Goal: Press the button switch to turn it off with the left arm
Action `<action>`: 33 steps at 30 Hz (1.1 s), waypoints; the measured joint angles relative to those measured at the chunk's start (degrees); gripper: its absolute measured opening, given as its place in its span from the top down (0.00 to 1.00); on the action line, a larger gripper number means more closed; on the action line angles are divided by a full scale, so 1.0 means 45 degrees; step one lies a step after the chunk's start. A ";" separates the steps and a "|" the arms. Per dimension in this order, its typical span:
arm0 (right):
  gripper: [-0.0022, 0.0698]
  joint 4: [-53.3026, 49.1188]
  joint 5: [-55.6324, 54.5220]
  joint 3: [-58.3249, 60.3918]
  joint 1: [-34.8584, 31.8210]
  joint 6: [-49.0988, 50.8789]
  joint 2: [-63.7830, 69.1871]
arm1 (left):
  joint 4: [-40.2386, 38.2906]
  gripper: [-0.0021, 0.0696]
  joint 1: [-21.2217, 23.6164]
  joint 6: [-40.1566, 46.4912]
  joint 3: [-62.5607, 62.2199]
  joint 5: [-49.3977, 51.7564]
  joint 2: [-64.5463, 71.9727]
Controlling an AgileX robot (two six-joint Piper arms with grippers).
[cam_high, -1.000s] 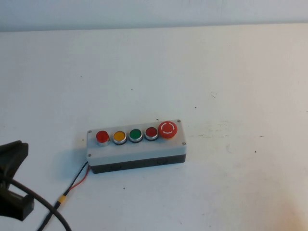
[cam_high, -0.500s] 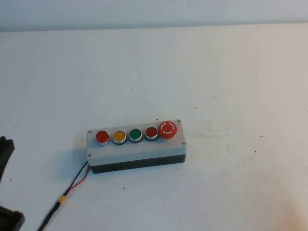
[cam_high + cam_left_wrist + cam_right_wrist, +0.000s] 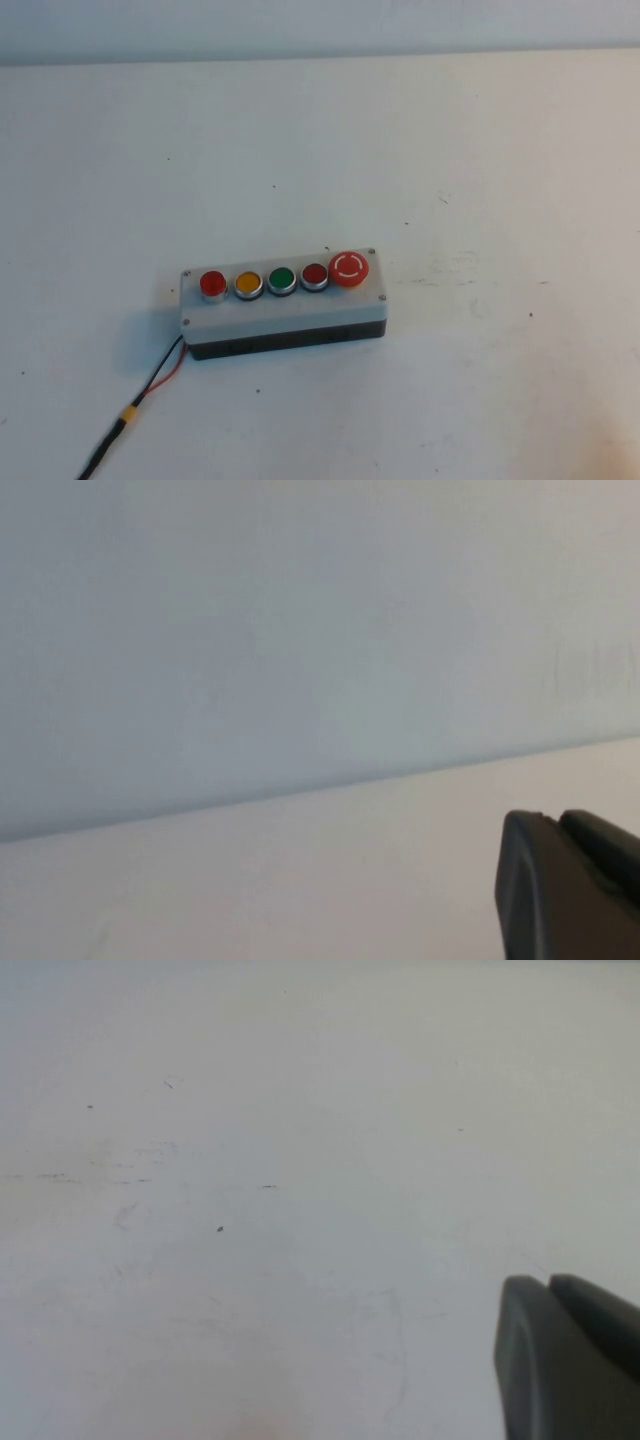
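The button switch (image 3: 212, 284) is the small bright-red button with a silver rim at the left end of the row on the grey box (image 3: 290, 314), in the middle of the table in the high view. Neither arm shows in the high view. My left gripper (image 3: 555, 818) shows only in the left wrist view; its two black fingers lie together, with bare table and the pale wall beyond, and the box is not in that view. My right gripper (image 3: 548, 1282) is shut and empty over bare table.
Along the row stand a yellow button (image 3: 248, 283), a green button (image 3: 281, 279), a darker red button (image 3: 314, 274) and a large red mushroom button (image 3: 349, 268). A red and black cable (image 3: 150, 385) runs from the box's left end to the table's front edge.
My left arm and its looping cable, seen at the lower left of the high view a second ago, have drawn back out of that view. The box has not moved.
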 joint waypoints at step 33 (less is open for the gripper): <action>0.99 0.0000 0.0000 0.0000 0.0000 0.0000 0.0000 | -0.0044 0.97 0.0000 -0.1170 0.0086 0.6636 -0.0130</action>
